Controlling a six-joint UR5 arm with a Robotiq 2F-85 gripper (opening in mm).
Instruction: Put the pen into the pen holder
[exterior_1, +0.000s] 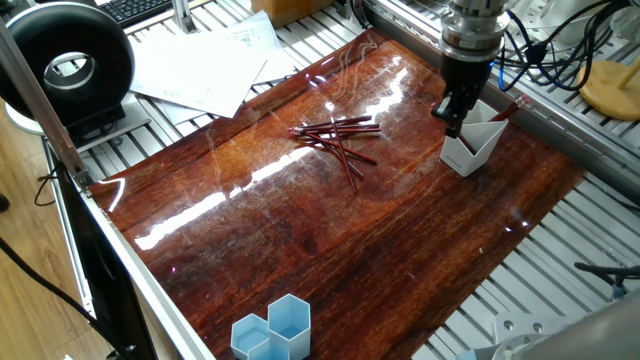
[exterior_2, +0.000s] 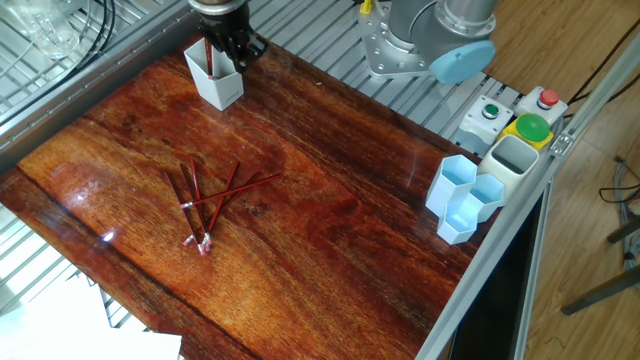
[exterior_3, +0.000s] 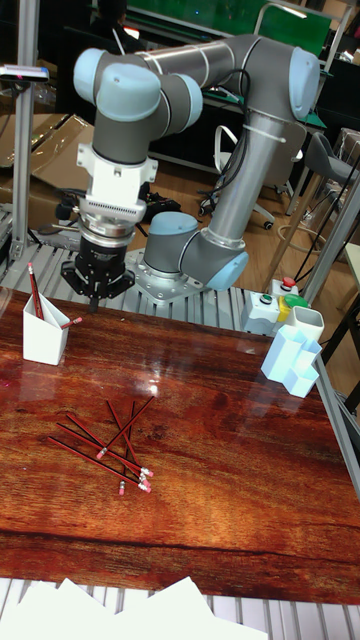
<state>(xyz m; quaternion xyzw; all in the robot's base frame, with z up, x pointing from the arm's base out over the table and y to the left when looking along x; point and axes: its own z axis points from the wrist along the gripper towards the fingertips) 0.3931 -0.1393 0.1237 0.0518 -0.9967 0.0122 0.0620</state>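
Observation:
The pen holder (exterior_1: 470, 148) (exterior_2: 217, 81) (exterior_3: 43, 338) is a small white angular cup near the far edge of the wooden table. Red pens (exterior_1: 506, 109) (exterior_2: 208, 48) (exterior_3: 35, 290) lean inside it. Several more red pens (exterior_1: 340, 137) (exterior_2: 205, 195) (exterior_3: 105, 446) lie in a loose pile mid-table. My gripper (exterior_1: 449, 114) (exterior_2: 230, 47) (exterior_3: 98, 287) hangs just beside the holder, on the side toward the pile and above rim height. It is closed with nothing between its fingers.
Light blue hexagonal cups (exterior_1: 272, 328) (exterior_2: 462, 195) (exterior_3: 292, 360) stand at the table edge far from the holder. A button box (exterior_2: 515, 115) sits near the arm's base. Papers (exterior_1: 200, 65) and a black round device (exterior_1: 68, 62) lie beyond the table's left side.

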